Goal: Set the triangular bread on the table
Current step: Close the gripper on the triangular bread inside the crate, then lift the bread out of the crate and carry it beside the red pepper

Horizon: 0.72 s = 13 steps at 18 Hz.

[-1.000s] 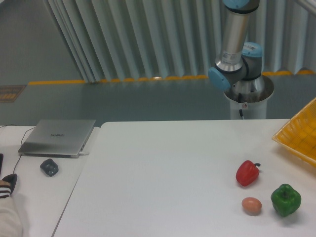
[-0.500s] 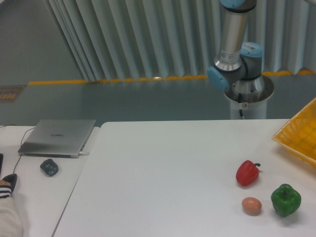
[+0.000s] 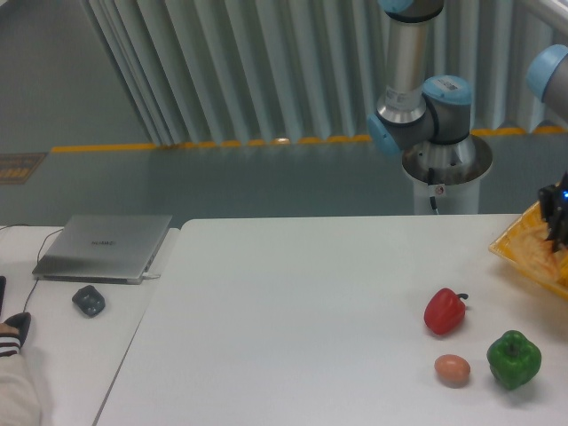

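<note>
- The gripper (image 3: pixel 557 216) is new in the picture: half a second ago the right edge showed only the yellow basket (image 3: pixel 524 251), and now the dark fingers hang over its inner part.
- A blue joint of the arm (image 3: pixel 417 115) also appears at the top right corner, and the upright part of the arm leans a little more to the left than before.
- The basket now shows pale orange shapes inside, near the gripper; this may be the triangular bread (image 3: pixel 539 251), but it is cut by the frame edge and too blurred to be sure.
- I cannot tell whether the fingers are spread or pressed together, nor if they hold anything; they are small and partly out of view.
- The table (image 3: pixel 293 328) carries the same things in the same places: the red pepper (image 3: pixel 445 311), the egg (image 3: pixel 452 369) and the green pepper (image 3: pixel 514 358).
- My judgement: the arm reaches into the basket to fetch the bread, so the task is at its beginning; the grasp and the carrying to the white surface are not yet done.
- The laptop (image 3: pixel 105 247) and the small dark object (image 3: pixel 88 300) rest on the side desk, well apart from the work.
</note>
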Each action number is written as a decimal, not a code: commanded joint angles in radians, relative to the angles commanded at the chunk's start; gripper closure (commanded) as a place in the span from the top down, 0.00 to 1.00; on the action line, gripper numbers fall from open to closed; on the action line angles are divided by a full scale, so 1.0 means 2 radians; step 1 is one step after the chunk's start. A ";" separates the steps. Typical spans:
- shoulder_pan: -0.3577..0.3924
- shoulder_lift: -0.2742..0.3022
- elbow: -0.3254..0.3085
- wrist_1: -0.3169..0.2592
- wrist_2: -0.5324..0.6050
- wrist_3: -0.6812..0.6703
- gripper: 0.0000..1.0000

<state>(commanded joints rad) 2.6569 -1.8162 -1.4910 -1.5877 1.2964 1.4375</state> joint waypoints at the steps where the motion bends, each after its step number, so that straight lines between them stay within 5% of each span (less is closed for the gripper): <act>1: -0.007 -0.001 0.000 0.000 -0.001 -0.002 0.11; 9: -0.090 -0.014 -0.008 0.090 0.004 -0.189 0.15; 13: -0.124 -0.022 -0.010 0.120 0.004 -0.213 0.15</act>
<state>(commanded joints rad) 2.4085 -1.8607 -1.5110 -1.3469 1.3039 1.0125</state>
